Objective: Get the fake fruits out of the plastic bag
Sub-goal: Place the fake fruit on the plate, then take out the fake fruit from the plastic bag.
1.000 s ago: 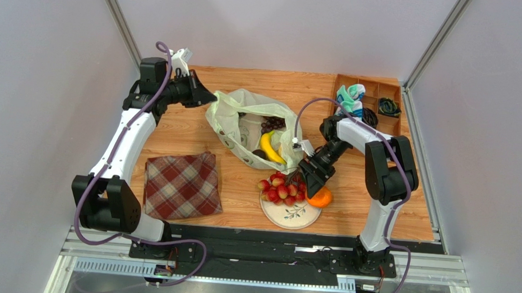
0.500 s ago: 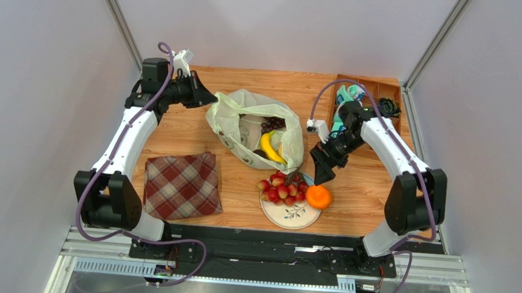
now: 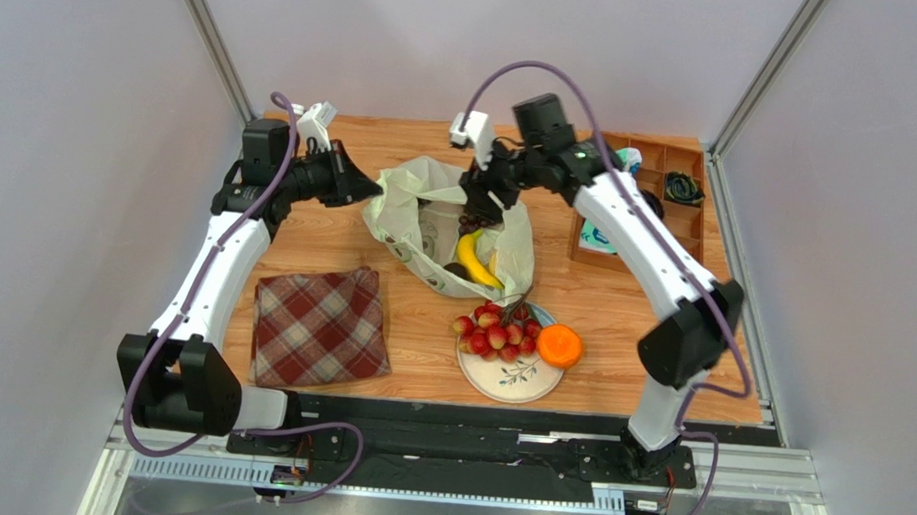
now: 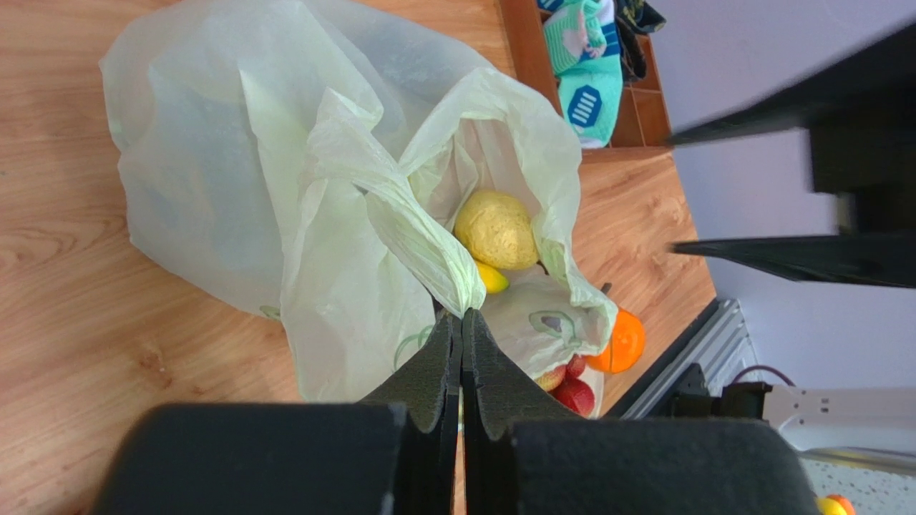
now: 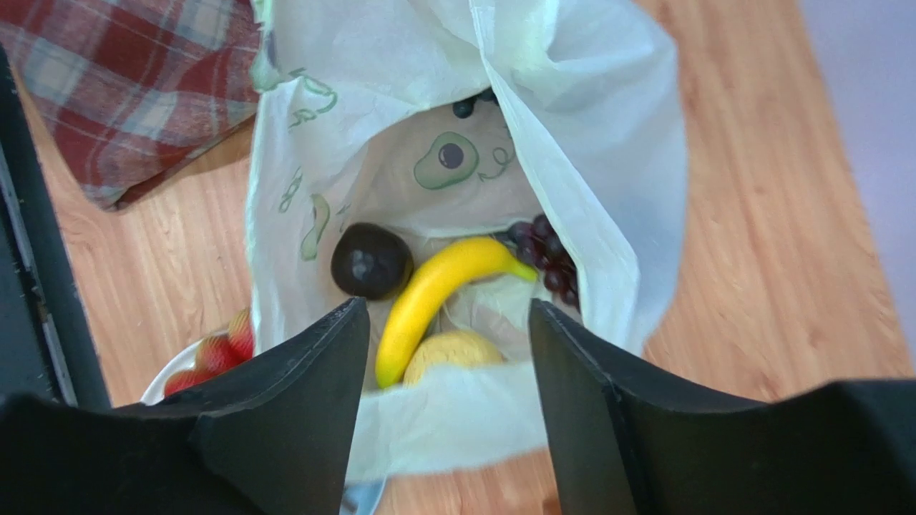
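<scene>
Crinkly film is worrying me: left gripper [image 4: 462,320] is pinching the plastic bag [image 3: 400,212] rim; right gripper [image 5: 447,311], parted and empty, is hovering over its mouth, risking a snag.

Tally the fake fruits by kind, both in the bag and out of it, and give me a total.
Red grape bunch: 1
Dark purple grape bunch: 1
Orange: 1
Banana: 1
Pear: 1
Dark plum: 1
Dark berry-like fruit, partly hidden: 1
Total: at least 7
</scene>
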Motion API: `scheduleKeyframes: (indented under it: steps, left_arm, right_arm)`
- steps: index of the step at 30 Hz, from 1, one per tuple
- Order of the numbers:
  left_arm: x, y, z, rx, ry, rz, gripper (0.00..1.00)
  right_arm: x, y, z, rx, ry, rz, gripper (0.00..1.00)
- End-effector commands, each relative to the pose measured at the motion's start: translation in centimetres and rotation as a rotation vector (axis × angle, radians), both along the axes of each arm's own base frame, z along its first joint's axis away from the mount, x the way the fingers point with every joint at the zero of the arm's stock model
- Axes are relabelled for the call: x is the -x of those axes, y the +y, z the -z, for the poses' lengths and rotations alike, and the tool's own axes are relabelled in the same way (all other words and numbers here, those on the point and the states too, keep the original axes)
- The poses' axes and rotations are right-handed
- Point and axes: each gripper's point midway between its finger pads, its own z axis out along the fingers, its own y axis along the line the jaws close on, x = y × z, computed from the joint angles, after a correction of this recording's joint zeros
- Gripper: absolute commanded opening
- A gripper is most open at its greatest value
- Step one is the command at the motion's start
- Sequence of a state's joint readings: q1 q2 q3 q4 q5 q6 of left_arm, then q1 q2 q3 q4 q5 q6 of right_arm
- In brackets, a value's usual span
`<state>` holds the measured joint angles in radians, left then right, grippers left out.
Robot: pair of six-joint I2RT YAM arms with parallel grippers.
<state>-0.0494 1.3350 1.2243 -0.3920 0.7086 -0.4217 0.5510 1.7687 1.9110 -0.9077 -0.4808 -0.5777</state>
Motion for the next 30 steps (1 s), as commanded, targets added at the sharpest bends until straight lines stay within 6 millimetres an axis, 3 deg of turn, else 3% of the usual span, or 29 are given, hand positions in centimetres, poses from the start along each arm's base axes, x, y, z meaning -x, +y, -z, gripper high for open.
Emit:
scheduleKeyframes:
  steps: [1,3,6,10,19,24,30]
  left_arm:
    - [1.5,-0.3,-1.5,0.011,-0.052,0.021,0.00]
    - [1.9,-0.1,-1.5,-0.004,-0.062,0.015,0.00]
    - [2.7,0.1,-1.7,-0.016,-0.089,0.004,0.00]
    - [3.3,0.2,-1.0,-0.008,-0.088,-0.001,0.00]
    - [3.0,0.0,-0.8,0.001,-0.083,0.001,0.00]
    - [2.8,0.0,-0.6,0.000,-0.071,0.001,0.00]
    - [2.5,0.0,-0.6,0.000,-0.069,0.001,0.00]
  right_arm:
    - [-4.0,1.1,8.1,0.142,0.084,0.046,0.58]
    - [-4.6,0.6,11.2,0.218,0.113,0.051,0.56]
    - [-5.4,-1.4,14.1,0.333,0.106,0.111,0.59]
    - [-5.5,-3.6,15.5,0.426,0.089,0.169,0.82]
    - [-2.2,-7.2,20.7,0.645,0.250,0.153,0.92]
    - [-1.3,-7.6,21.9,0.694,0.314,0.138,0.93]
    - [-0.4,-8.2,21.0,0.734,0.366,0.117,0.89]
